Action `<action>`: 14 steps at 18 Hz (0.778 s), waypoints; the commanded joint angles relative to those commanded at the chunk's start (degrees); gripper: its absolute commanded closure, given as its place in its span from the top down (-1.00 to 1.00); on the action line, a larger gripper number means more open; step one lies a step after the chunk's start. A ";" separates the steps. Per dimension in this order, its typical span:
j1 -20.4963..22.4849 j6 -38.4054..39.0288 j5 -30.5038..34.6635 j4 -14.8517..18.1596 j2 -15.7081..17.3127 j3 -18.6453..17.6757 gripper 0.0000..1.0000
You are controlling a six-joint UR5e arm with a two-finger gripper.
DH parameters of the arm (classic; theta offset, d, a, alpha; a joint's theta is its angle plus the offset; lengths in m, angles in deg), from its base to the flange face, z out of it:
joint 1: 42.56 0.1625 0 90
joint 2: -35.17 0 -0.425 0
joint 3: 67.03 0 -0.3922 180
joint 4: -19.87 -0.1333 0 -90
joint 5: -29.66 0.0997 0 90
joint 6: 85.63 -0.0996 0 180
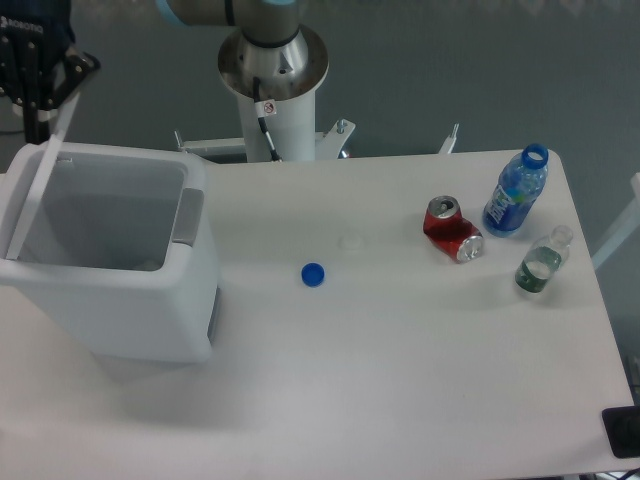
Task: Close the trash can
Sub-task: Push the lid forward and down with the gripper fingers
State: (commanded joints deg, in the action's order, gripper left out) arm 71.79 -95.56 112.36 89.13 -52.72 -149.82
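The trash can (pixel 120 300) is a large boxy white bin at the table's left end, and it stands open. Its flat white lid (pixel 35 195) is swung up almost vertical along the bin's left side. A grey latch strip (pixel 187 215) sits on the right rim. My black gripper (pixel 55 105) is at the top left, right at the raised lid's upper edge. Its fingers are closed, with the lid's top edge beside or between them. Whether they touch the lid I cannot tell. The frame cuts off part of the gripper.
A blue bottle cap (pixel 313 274) lies mid-table. A crushed red soda can (pixel 452 229), a blue capped bottle (pixel 516 192) and a small clear bottle (pixel 542 262) are at the right. The arm's white pedestal (pixel 272 90) stands behind the table.
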 joint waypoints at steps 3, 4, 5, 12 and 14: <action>1.14 -0.09 -0.09 0.00 0.09 -0.97 -1.00; 1.32 -0.17 -0.09 0.00 0.00 -1.06 -1.00; 1.49 -0.18 -0.09 0.00 0.00 -1.14 -1.00; 3.16 -0.44 -0.35 0.00 -0.44 -2.37 -1.00; 3.87 -0.79 -0.44 -0.09 -0.44 -2.90 -1.00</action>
State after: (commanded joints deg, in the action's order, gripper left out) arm 75.65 -96.35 111.92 89.04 -53.16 -152.72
